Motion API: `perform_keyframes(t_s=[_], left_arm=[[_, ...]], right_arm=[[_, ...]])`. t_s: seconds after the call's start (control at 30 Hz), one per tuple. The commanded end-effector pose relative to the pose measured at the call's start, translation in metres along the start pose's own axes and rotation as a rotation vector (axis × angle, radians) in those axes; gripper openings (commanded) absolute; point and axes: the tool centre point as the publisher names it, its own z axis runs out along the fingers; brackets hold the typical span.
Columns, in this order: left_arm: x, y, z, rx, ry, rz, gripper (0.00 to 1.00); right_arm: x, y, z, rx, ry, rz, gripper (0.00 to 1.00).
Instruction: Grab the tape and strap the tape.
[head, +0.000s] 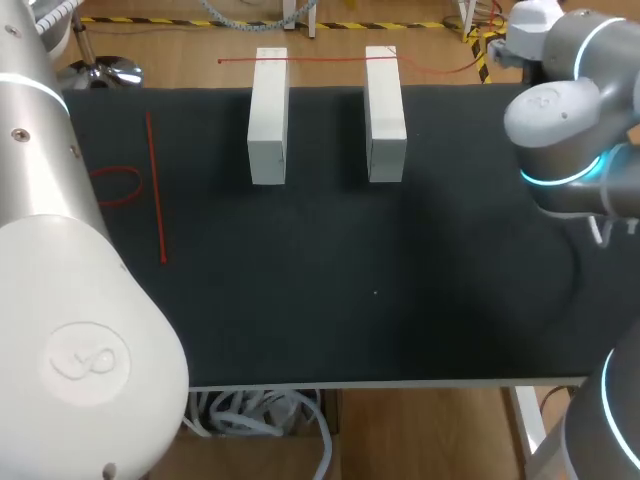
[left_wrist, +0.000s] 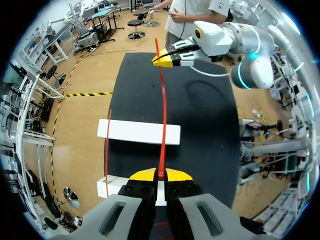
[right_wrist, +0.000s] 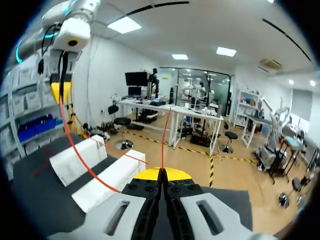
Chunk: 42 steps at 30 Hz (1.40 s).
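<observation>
Both jaws are clamping shut on the thin red tape strip (left_wrist: 163, 115), one set at each end, so I am holding it slack in a sagging curve between them. It is running from my left jaws ahead to my right jaws and crossing above the two white rectangular blocks (left_wrist: 137, 132) on the black desk (left_wrist: 210, 125). I judge the blocks are serving as supports for the strapping.
</observation>
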Motion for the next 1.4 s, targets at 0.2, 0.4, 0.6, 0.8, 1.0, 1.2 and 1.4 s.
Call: perform_keyframes(t_s=[0.2,0.4,0.6,0.8,1.0,1.2,1.4], left_arm=[[-0.001,-0.001,-0.002,-0.006,0.004,-0.001,0.0],[-0.001,-0.001,-0.002,-0.006,0.004,-0.001,0.0],[-0.001,-0.001,-0.002,-0.006,0.004,-0.001,0.0],[-0.001,-0.001,-0.002,-0.006,0.004,-0.001,0.0],[-0.001,-0.001,-0.002,-0.006,0.004,-0.001,0.0],[-0.001,-0.001,-0.002,-0.006,0.004,-0.001,0.0],[-0.001,-0.001,-0.002,-0.006,0.004,-0.001,0.0]], right_arm=[[-0.016,0.005,-0.007,0.122,0.182,-0.475,0.0],[-0.019,0.003,-0.011,0.126,0.197,-0.588,0.0],[-0.018,0.005,-0.012,0.095,0.179,-0.537,0.0],[-0.018,0.005,-0.012,0.095,0.179,-0.537,0.0],[-0.016,0.006,-0.009,0.094,0.186,-0.563,0.0],[-0.003,0.022,0.006,0.091,0.21,-0.738,0.0],[0.005,0.033,0.014,0.111,0.197,-0.84,0.0]])
